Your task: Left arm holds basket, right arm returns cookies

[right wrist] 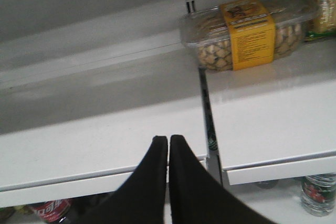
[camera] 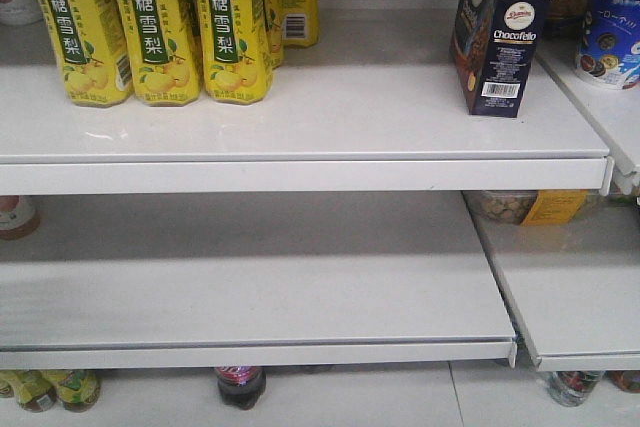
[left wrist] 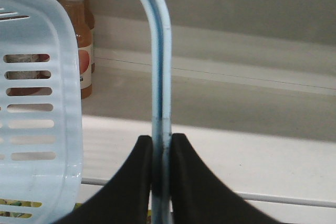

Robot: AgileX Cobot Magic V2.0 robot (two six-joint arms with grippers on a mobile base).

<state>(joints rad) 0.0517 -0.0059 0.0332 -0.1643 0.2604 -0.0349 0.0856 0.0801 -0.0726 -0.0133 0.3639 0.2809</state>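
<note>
Cookies (camera: 497, 32) stand upright on the top shelf (camera: 300, 117), right end — placed, by the look of it. Right gripper (right wrist: 168, 142) is closed, empty; it should back off w/o clipping the shelf. Left gripper (left wrist: 161, 142) pinches the basket (left wrist: 39, 103) handle — it should hold level

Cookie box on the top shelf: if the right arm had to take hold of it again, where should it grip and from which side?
Grip the cookie box across its narrow upper body, coming straight in from the shelf front. It stands upright near the shelf edge, with open space to its left and only a little room on the right. The right gripper is shut and empty, so open it first.
</note>
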